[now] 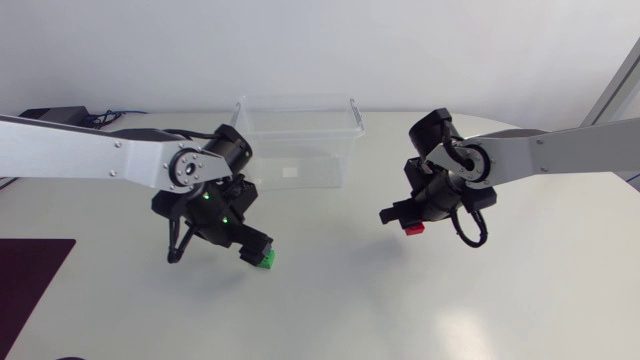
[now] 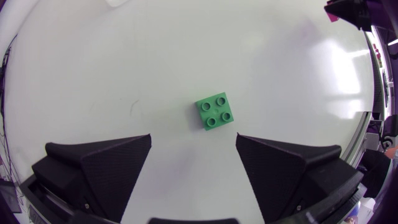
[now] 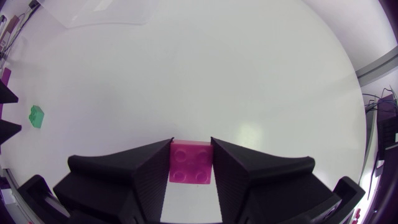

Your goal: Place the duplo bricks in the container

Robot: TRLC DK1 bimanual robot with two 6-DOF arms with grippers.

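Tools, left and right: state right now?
Left tool: open; green brick just ahead of the gap, untouched.
Right tool: closed, holding the red brick.

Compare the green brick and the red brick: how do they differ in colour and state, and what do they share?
Colour: the green brick is green, the red brick red. State: the green brick lies free on the table, ahead of the open left tool, while the red brick is clamped from both sides in the right tool. Shared: both are square with four studs on top.
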